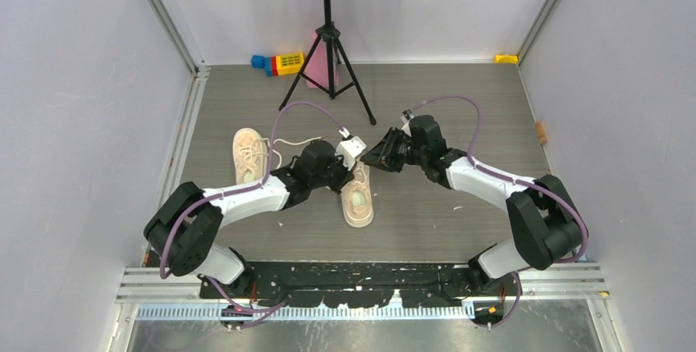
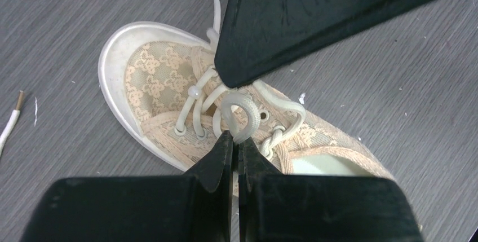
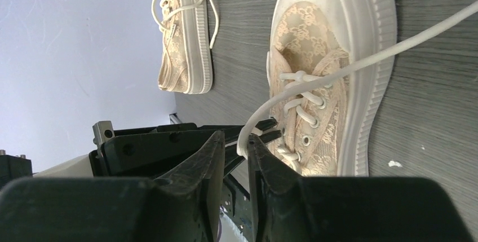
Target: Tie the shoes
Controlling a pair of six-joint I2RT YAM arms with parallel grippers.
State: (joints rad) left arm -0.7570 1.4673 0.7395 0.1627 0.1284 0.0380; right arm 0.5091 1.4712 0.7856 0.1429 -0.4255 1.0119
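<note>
At the left of the grey wood-grain counter (image 1: 460, 106) the second sneaker (image 1: 249, 155) lies right beside the left arm, its thin white laces loose. The left gripper (image 2: 235, 140) sits directly over the nearer sneaker (image 2: 163, 78), fingers pressed together on a lace loop (image 2: 255, 119) rising from the eyelets. That shoe has a cream, pattern-woven mesh upper, a smooth pale rubber toe cap and a ribbed sole wall. Just right of it, close beside the left fingers, the right gripper (image 3: 235, 143) is opening around a lace strand (image 3: 349, 67) that runs straight out across the upper and sole edge.
</note>
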